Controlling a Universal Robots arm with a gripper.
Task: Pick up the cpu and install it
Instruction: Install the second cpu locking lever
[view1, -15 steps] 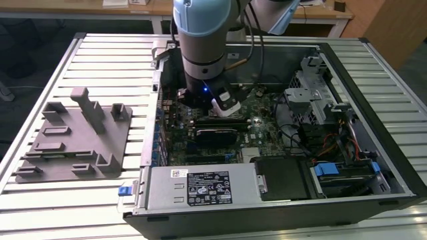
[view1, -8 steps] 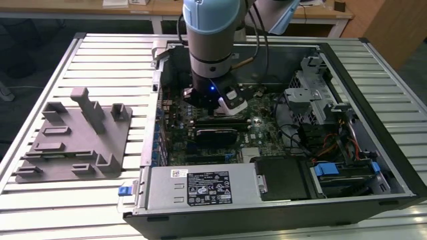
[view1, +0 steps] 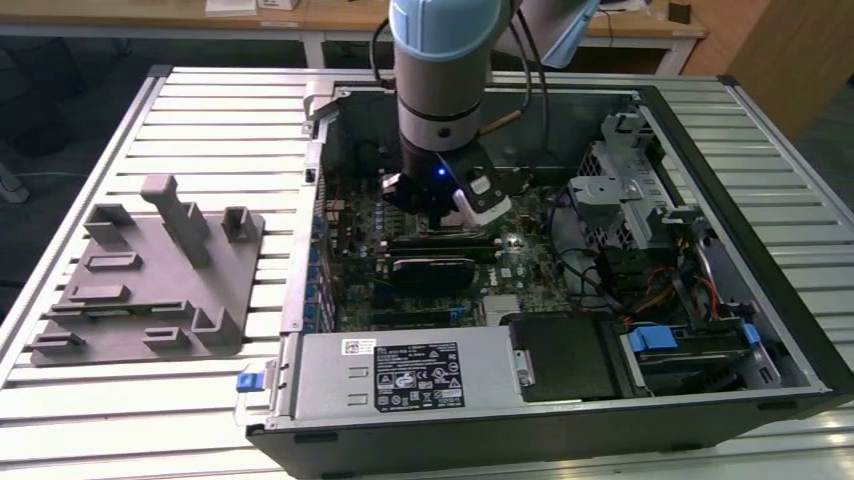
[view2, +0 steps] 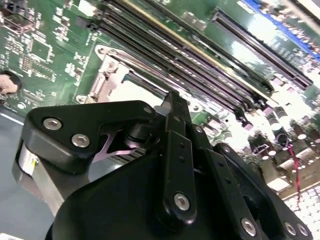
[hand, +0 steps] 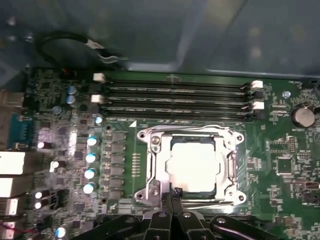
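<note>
The cpu (hand: 192, 167), a pale silver square, lies flat inside the metal socket frame (hand: 150, 160) on the green motherboard in the first wrist view. My gripper (hand: 173, 193) stands at the near edge of the cpu, its two black fingers pressed together with nothing between them. In the second wrist view the joined fingertips of the gripper (view2: 172, 97) sit just over the socket, and part of the cpu (view2: 135, 92) shows beside them. In the exterior view the gripper (view1: 441, 215) is down inside the open computer case (view1: 747, 250), above the board's middle.
Memory slots (hand: 175, 97) run alongside the socket. A drive cage (view1: 627, 190) and cables crowd the case on the exterior view's right, and a power supply (view1: 400, 375) lies at the front. A grey plastic fixture (view1: 147, 280) sits on the slatted table at the exterior view's left.
</note>
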